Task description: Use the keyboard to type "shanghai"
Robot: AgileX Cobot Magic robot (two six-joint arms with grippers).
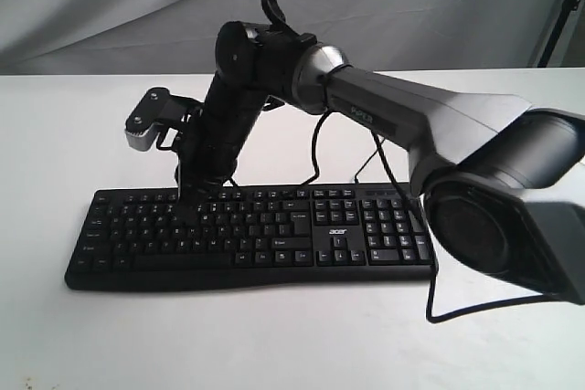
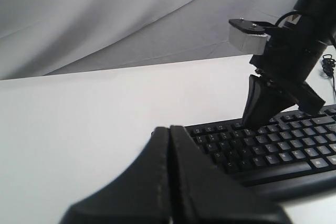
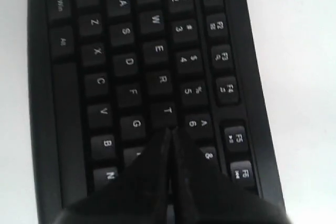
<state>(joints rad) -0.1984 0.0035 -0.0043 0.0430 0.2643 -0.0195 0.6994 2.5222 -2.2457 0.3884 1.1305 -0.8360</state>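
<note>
White table [image 1: 55, 335], one keyboard [image 1: 247, 237], two sets of jaws — both closed

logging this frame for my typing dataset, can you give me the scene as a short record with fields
surface: plain white tabletop
object: wide black plastic keyboard with number pad, flat on the tabletop
right tool: shut, tip over the keys beside T and G
left tool: shut, pointing toward the keyboard's end
key contact: cannot tell
</note>
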